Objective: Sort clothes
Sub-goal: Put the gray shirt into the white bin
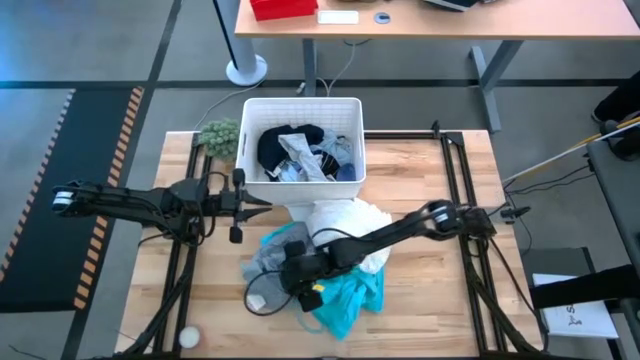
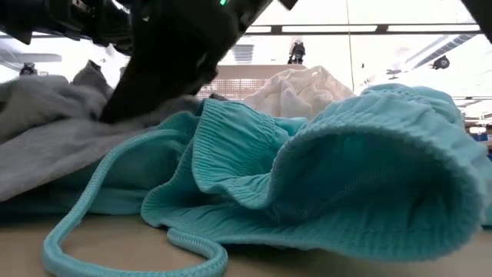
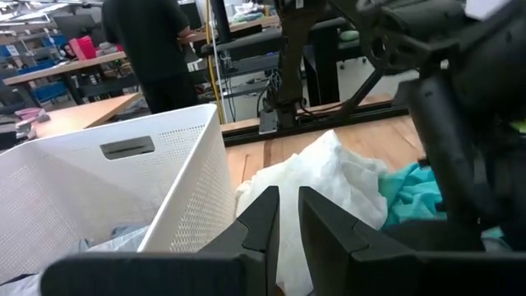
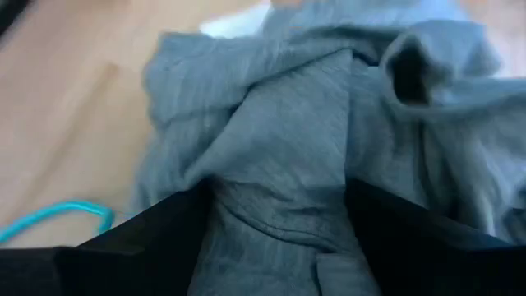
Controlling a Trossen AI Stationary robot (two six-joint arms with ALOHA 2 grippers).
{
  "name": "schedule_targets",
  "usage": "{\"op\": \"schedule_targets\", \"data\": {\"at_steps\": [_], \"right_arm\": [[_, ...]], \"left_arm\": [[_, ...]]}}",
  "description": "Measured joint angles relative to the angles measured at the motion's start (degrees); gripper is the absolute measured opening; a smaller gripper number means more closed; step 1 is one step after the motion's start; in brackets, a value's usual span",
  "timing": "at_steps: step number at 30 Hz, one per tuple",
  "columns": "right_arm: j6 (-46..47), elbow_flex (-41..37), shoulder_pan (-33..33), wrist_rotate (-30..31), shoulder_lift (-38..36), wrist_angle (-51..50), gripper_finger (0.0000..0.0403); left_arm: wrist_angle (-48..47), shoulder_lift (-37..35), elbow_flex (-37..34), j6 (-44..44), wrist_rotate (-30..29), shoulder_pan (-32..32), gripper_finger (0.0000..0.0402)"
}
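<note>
A pile of clothes lies mid-table: a grey garment, a teal ribbed piece with a drawcord and a big white one. Dark and light pieces fill the white bin. My right gripper is open and down on the grey garment; it also shows in the high view. My left gripper is shut and empty, level, by the bin's near left corner. My right gripper comes from above, slanting toward the table's left. Its open fingers stand on either side of a raised fold of the grey garment and touch the cloth. The garment lies crumpled on the table and on the teal piece.
A small green fuzzy plant stands left of the bin at the far edge. Black frame rails run along the table's left and right sides. A small white ball lies at the near left corner. A person stands beyond the table.
</note>
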Motion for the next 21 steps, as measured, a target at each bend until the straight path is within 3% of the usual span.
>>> {"op": "schedule_targets", "data": {"at_steps": [3,6,9,13,21], "right_arm": [[0.5,5.5,-0.7,-2.8,3.7,-5.3,0.0265],[1.4,10.5,-1.3,-5.6,6.3,-10.0,0.0232],[0.1,12.9,-1.5,-5.8,7.2,-12.2,0.0158],[-1.9,14.3,-1.4,-5.2,7.1,-12.8,0.0027],[-4.0,19.1,-1.5,-1.9,3.6,-16.6,0.0005]], "left_arm": [[-0.5,0.1,0.0,0.0,0.0,0.0,0.0035],[-0.6,0.0,0.0,0.0,0.0,0.0,0.0035],[-0.6,-0.1,0.0,0.0,0.0,0.0,0.0035],[-0.7,-0.2,0.0,0.0,0.0,0.0,0.0035],[0.0,-1.2,0.0,-0.9,0.0,0.0,0.0036]]}}
